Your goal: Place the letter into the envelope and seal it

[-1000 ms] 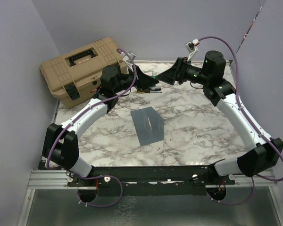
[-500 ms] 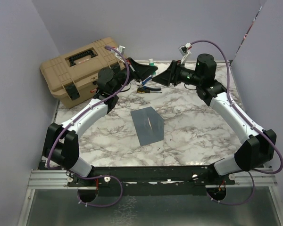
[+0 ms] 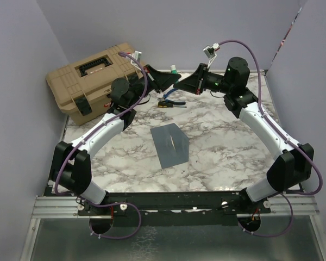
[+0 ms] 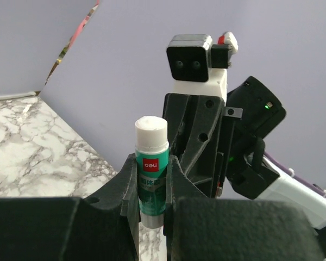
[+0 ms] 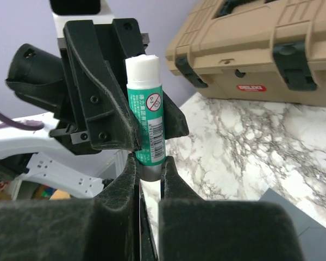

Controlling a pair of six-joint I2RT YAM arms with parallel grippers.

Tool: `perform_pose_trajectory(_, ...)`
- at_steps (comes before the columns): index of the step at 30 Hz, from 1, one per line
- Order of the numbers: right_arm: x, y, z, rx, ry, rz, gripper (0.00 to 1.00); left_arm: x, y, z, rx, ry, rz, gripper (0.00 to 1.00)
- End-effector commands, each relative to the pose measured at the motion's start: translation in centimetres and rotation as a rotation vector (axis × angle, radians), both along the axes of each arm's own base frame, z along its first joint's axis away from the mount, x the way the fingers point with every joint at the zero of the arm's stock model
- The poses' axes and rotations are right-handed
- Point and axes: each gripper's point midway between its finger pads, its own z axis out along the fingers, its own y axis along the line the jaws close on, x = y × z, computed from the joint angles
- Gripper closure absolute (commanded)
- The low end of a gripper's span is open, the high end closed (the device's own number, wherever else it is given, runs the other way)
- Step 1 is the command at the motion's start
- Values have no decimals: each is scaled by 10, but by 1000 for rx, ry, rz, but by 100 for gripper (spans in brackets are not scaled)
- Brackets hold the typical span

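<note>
Readying the seal, your left gripper (image 4: 151, 163) pinches the glue stick (image 5: 145, 117) by its green barrel and your right gripper (image 5: 150, 166) nips its grey end, upper middle of the overhead frame, while the envelope (image 3: 170, 145) lies flat at frame centre, letter unseen, so next, probably, twist the end steadily against a firm hold.

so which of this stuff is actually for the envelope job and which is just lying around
For the job:
- envelope, flat in the middle of the table
- glue stick, probably for sealing
- letter: not in sight, perhaps already inside

Lying about:
- tan toolbox, back left, lid down
- small hand tool on the table behind the envelope
</note>
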Motion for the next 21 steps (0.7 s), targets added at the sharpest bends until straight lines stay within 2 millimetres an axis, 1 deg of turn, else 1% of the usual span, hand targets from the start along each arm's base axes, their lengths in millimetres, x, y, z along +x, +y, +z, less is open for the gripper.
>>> perform_pose_trajectory(1,-31,4,33,86,-63,197,100,-28,-4,31,7,-181,-88,100)
perform_pose_trajectory(3,-46,0,41,118,-92,290,100,-37,-5,33,33,-225,-121,100)
perform_pose_trajectory(5,-63,-4,42,125,-113,398,100,-44,-5,35,48,-254,-155,100)
perform_pose_trajectory(6,-74,-7,41,116,-123,465,100,-49,-5,39,49,-266,-174,100)
perform_pose_trajectory(8,-88,-12,40,116,-137,541,100,-61,-7,48,57,-302,-237,100)
perform_pose_trajectory(10,-99,-16,42,118,-141,589,100,-69,-7,55,58,-324,-268,100)
perform_pose_trajectory(14,-114,-22,47,117,-162,645,100,-81,-5,64,63,-376,-292,100)
perform_pose_trajectory(17,-112,-22,48,93,-182,660,100,-82,-3,68,57,-391,-283,100)
perform_pose_trajectory(20,-92,-14,48,93,-149,610,99,-73,-1,72,21,-352,-226,100)
perform_pose_trajectory(21,-84,-11,48,96,-144,568,94,-67,1,72,2,-325,-192,100)
